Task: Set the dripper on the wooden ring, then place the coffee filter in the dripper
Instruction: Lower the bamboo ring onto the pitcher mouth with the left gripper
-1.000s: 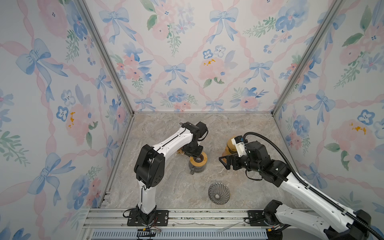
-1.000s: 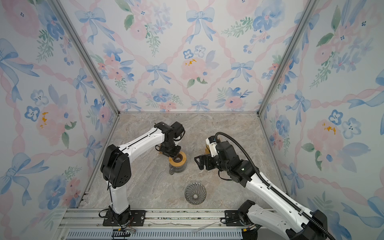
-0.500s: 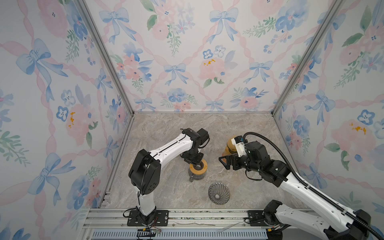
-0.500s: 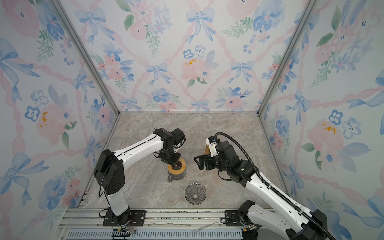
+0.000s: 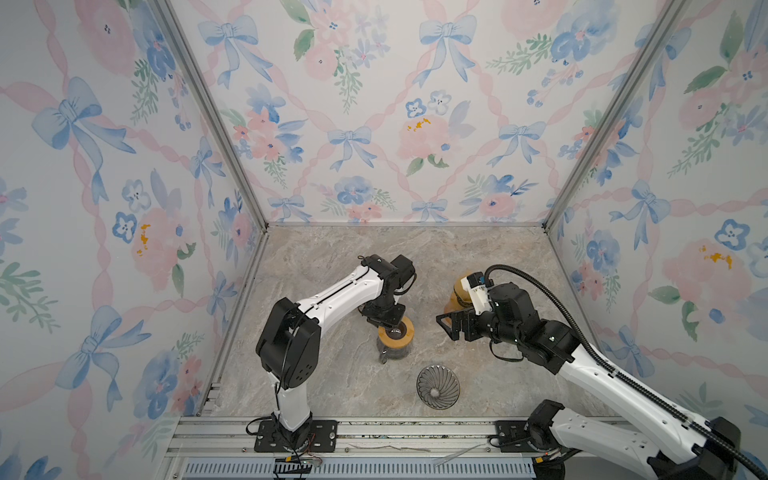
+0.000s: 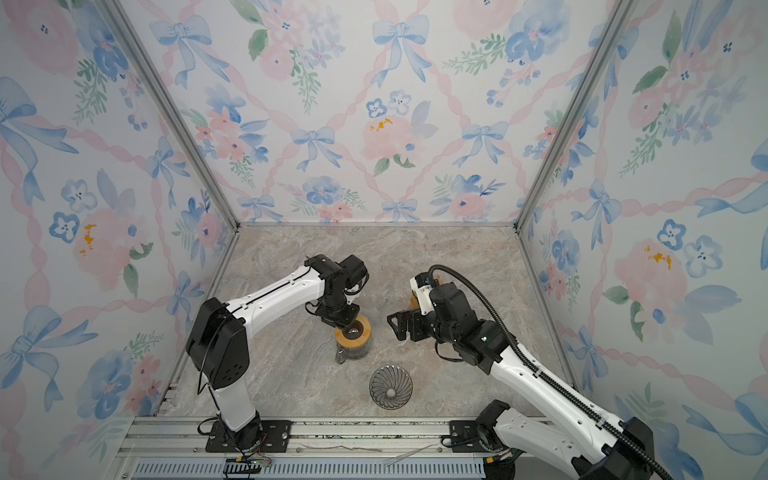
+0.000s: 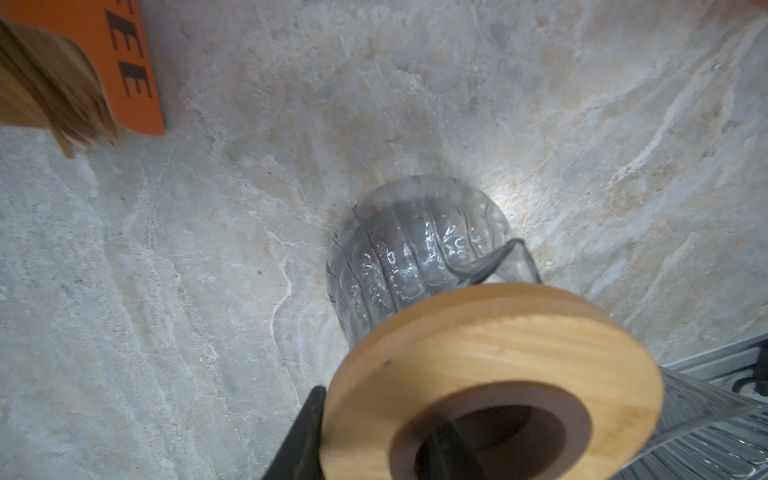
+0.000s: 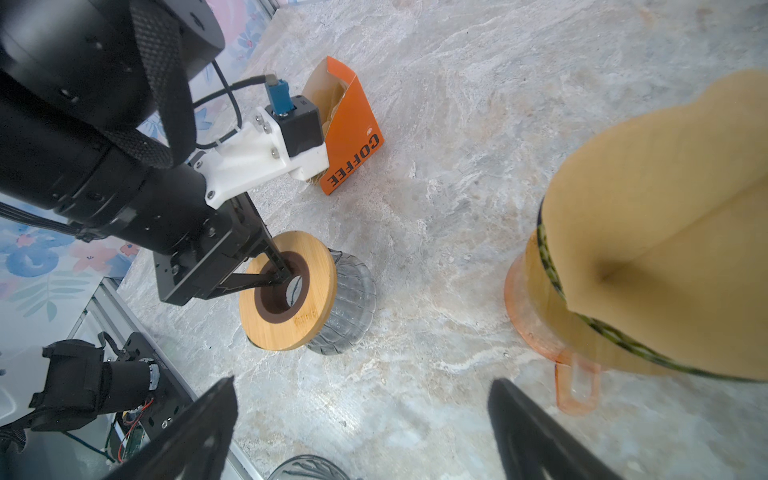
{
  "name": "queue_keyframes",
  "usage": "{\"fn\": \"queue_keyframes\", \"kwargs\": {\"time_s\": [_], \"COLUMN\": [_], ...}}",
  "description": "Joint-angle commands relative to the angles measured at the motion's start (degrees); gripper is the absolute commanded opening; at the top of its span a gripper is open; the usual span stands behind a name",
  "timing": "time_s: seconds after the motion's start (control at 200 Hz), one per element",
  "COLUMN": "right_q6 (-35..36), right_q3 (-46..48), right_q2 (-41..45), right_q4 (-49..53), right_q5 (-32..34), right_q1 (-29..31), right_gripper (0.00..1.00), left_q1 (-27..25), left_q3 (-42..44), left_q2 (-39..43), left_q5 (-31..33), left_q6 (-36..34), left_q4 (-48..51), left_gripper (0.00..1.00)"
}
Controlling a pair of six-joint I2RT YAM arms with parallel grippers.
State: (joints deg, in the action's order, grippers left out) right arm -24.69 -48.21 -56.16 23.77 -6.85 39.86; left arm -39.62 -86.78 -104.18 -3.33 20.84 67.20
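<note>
A dark ribbed glass dripper (image 5: pixel 438 386) (image 6: pixel 390 387) stands alone near the table's front edge. Brown paper coffee filters (image 8: pixel 648 232) sit stacked in an orange plastic holder (image 8: pixel 536 328), just behind my right gripper (image 5: pixel 446 328) (image 8: pixel 361 415), which is open and empty. More filters (image 7: pixel 50 83) stick out of an orange COFFEE box (image 8: pixel 349 137). My left gripper (image 5: pixel 388 322) (image 7: pixel 378 432) is shut on the wooden ring (image 8: pixel 307 291) of a glass carafe (image 5: pixel 392 353), one finger inside the hole and one outside.
The metal rail (image 5: pixel 374 432) runs along the front edge, and flowered walls close in the other three sides. The carafe stands between the COFFEE box and the dripper. Bare marble (image 5: pixel 478 257) lies at the back of the table.
My left arm has carried the carafe a little toward the front of the table, nearer the dripper. The right arm has not moved.
</note>
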Motion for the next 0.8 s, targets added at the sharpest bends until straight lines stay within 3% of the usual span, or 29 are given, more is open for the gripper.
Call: {"fn": "queue_keyframes", "kwargs": {"time_s": [0.0,0.795], "right_q6": [-0.71,-0.67], "right_q3": [0.21,0.38], "right_q2": [-0.06,-0.96], "right_q4": [0.09,-0.48], "right_q5": [0.09,0.07], "right_q1": [0.73,0.88], "right_gripper": [0.96,0.96], "left_q1": [0.68,0.77], "left_q3": [0.29,-0.85], "left_q2": [-0.17,0.33], "left_q5": [0.55,1.0], "left_q6": [0.6,1.31], "left_q4": [0.56,0.49], "left_gripper": [0.32,0.38]}}
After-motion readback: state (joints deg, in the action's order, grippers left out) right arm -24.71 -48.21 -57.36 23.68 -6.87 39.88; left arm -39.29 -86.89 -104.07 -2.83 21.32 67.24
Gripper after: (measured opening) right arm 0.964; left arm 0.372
